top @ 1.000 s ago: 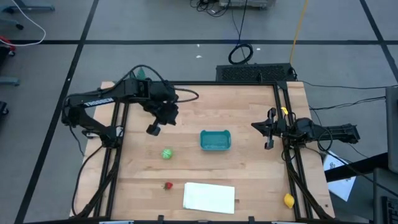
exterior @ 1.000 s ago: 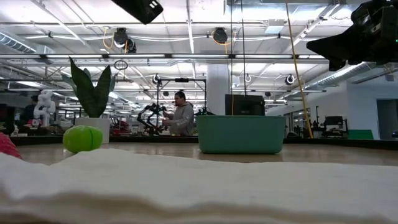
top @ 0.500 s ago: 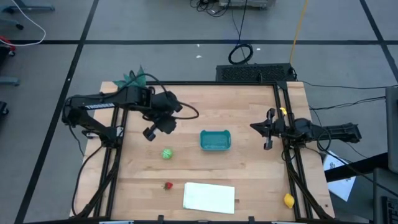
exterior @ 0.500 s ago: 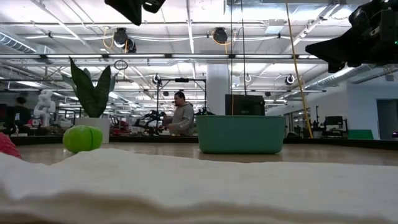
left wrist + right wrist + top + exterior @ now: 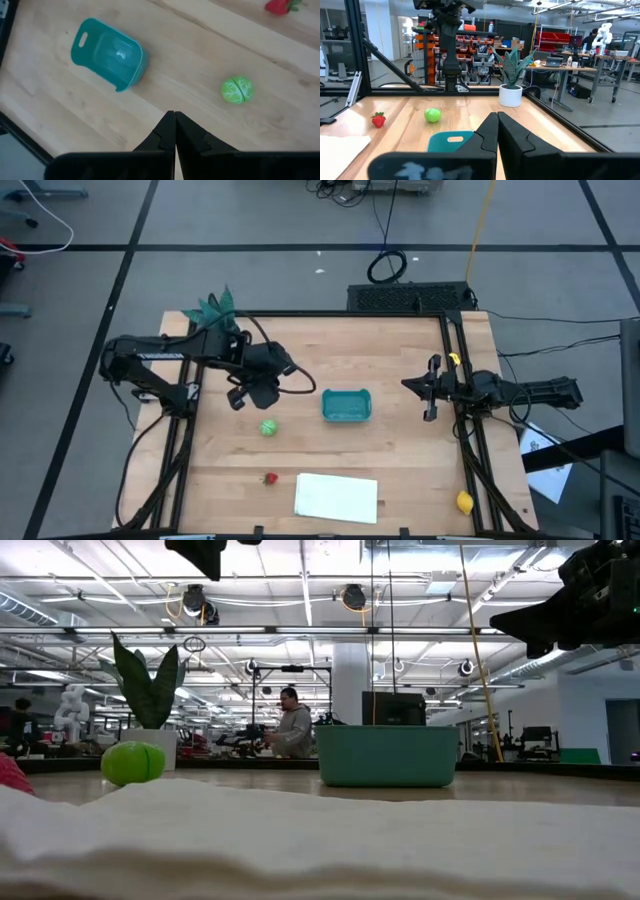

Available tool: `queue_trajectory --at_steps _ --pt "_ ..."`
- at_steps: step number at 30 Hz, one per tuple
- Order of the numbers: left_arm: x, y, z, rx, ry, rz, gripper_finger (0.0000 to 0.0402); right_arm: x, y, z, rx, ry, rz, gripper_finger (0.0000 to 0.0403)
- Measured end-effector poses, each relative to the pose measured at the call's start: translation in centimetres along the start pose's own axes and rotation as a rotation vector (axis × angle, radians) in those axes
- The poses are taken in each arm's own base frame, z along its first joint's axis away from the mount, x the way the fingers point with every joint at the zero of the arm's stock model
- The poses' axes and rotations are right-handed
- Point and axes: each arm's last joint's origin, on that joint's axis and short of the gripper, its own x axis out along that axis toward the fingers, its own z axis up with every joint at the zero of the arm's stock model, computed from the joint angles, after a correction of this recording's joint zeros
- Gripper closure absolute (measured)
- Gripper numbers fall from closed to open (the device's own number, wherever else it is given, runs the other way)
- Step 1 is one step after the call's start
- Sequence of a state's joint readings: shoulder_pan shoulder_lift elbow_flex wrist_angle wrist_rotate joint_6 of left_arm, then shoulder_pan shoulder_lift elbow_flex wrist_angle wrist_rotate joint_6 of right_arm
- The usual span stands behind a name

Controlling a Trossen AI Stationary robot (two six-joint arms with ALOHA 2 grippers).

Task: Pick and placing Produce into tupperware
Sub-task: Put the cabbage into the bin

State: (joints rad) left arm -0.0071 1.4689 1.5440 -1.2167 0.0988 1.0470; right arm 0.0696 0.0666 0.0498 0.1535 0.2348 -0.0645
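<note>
Left gripper (image 5: 238,401) is held above the table (image 5: 400,470), its fingers (image 5: 167,135) pressed together with nothing between them; it is positioned just up-table of the light-green round fruit (image 5: 268,427) and left of the teal tub (image 5: 346,405). A teal leafy plant (image 5: 212,308) in a white pot is seen at the table's far left corner. The green fruit rests on the wood, apart from the tub. A small red strawberry-like fruit (image 5: 270,478) lies nearer the front edge, just beside a flat white sheet (image 5: 337,496). The tub stands upright near the table's middle and is seen to hold nothing. Right gripper (image 5: 432,412) is parked at the right side rail, closed and holding nothing. A yellow lemon-like fruit (image 5: 465,502) lies at the front right edge, well apart from the tub.
</note>
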Motion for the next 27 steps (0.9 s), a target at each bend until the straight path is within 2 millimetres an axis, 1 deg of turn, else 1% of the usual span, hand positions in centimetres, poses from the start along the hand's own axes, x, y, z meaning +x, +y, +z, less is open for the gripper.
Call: queue_trajectory --at_steps 12,15,22,27 --pt "0.1 -0.3 0.0 -0.266 0.033 -0.014 0.04 0.0 0.0 0.1 0.002 -0.01 -0.001 0.0403" --pt "1.0 -0.4 0.1 -0.273 0.072 -0.07 0.04 0.0 0.0 0.1 0.003 -0.015 -0.001 0.0403" --pt "3.7 -0.8 0.2 -0.297 0.21 -0.236 0.04 0.0 0.0 0.1 0.003 -0.014 -0.001 0.0403" --pt "4.6 -0.9 0.2 -0.312 0.256 -0.282 0.04 0.0 0.0 0.1 0.003 -0.014 -0.002 0.0403"
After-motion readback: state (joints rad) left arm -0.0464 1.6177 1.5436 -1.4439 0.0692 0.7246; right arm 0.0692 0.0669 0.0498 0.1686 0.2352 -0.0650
